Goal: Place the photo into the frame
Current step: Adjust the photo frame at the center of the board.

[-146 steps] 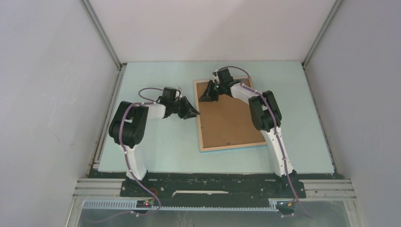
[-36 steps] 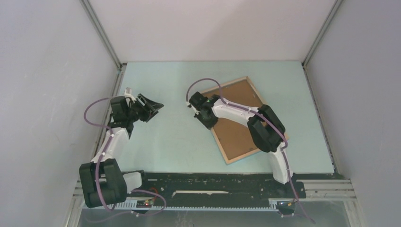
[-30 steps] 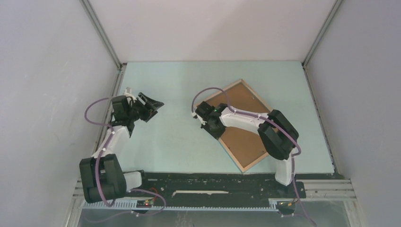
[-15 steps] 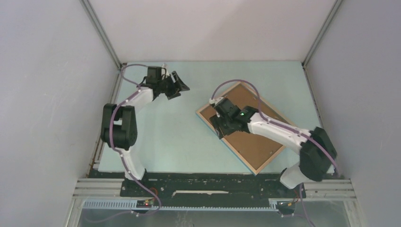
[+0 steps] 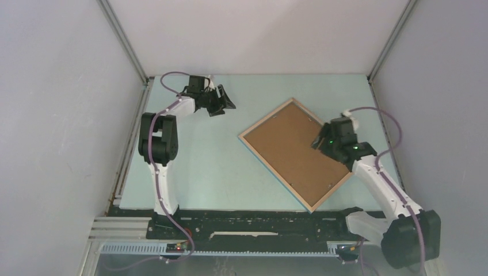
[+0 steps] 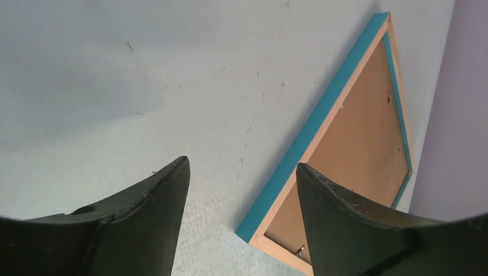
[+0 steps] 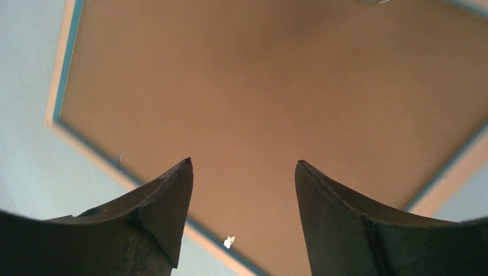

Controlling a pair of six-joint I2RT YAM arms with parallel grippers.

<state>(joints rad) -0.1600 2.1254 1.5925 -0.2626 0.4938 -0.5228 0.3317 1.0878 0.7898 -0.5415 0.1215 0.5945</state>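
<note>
The right hand (image 5: 320,142) has swung from the frame's (image 5: 285,150) left corner to its right edge. It and the left hand (image 5: 226,103) are spread, empty. The frame lies back-up, skewed on the counter (image 5: 195,167); the photo is out of sight. A careless nudge could slide the frame further.

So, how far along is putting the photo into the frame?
Nothing looks finished. The frame lies back up on the table, the brown backing board in it; no photo shows in any view. Both the left hand and the right hand are open and empty, the right one above the board. Probably left: take the board out, lay the photo in, close it.
</note>
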